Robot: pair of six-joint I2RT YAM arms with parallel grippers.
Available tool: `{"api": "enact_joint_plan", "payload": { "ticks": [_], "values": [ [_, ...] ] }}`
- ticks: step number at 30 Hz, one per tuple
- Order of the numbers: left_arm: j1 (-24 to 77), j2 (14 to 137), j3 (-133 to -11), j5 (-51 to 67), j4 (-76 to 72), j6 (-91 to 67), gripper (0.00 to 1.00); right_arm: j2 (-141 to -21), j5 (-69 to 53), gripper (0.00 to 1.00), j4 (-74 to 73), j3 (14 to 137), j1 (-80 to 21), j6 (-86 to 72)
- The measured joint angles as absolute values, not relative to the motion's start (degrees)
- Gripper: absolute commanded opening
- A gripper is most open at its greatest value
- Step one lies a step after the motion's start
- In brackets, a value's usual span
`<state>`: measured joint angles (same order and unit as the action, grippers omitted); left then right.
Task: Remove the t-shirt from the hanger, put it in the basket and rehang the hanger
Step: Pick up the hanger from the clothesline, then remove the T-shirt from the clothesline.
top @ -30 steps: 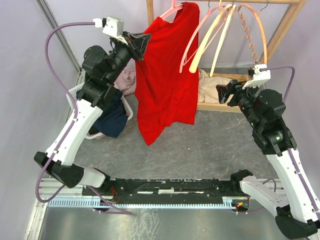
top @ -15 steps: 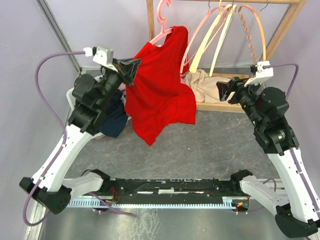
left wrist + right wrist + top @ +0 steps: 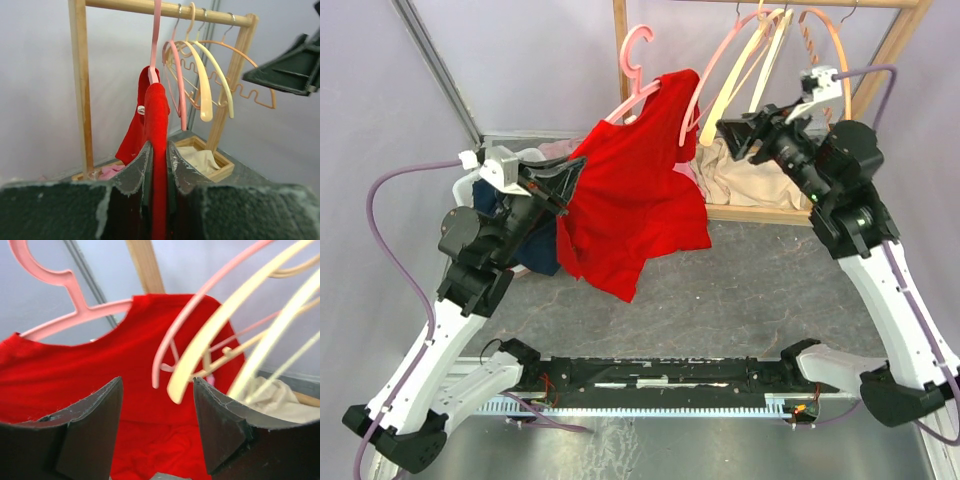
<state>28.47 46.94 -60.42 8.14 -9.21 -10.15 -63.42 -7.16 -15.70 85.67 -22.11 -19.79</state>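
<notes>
The red t-shirt [image 3: 630, 200] hangs from both arms of a tilted pink hanger [image 3: 632, 100], part of whose left arm shows in the neck opening. My left gripper [image 3: 572, 172] is shut on the shirt's left edge, and the cloth runs stretched between its fingers [image 3: 159, 152] up to the hanger. My right gripper [image 3: 730, 132] is open, up by the rack to the right of the shirt. In the right wrist view it [image 3: 157, 382] faces the t-shirt [image 3: 75, 375] and the pink hanger [image 3: 75, 310], with a cream hanger [image 3: 210, 340] just ahead between its fingertips.
A wooden rack [image 3: 895, 50] carries several empty hangers [image 3: 760, 50]. A wooden tray [image 3: 760, 212] with beige cloth sits under them. A white basket [image 3: 478, 185] with dark and pink clothes stands behind my left arm. Grey walls close the left and back.
My left gripper pulled the shirt's edge down and to the left, tilting the hanger. My right gripper rose and moved left toward the hangers.
</notes>
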Motion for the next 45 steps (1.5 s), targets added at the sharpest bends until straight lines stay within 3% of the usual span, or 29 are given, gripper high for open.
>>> {"api": "enact_joint_plan", "payload": {
  "ticks": [11,24,32,38,45],
  "values": [
    [28.49,45.56,-55.31,12.6,-12.69,-12.6,0.03,-75.83,-5.72,0.63,-15.29,95.48,-32.6,-19.4],
    [28.53,43.53,-55.09,13.93,-14.72,-12.97,0.03,-84.51,1.58,0.55,-20.82,104.55,-34.79,-20.34],
    [28.53,42.19,-54.87,14.15,-15.14,-12.97,0.03,-86.35,2.59,0.38,-21.37,104.9,-34.87,-21.91],
    [28.53,42.06,-54.33,14.2,-15.2,-12.97,0.03,-86.28,2.94,0.43,-19.9,104.75,-34.98,-22.59],
    [28.53,41.95,-53.32,15.14,-15.7,-13.65,0.03,-85.65,4.16,0.42,-18.68,103.68,-34.98,-22.76]
  ]
}}
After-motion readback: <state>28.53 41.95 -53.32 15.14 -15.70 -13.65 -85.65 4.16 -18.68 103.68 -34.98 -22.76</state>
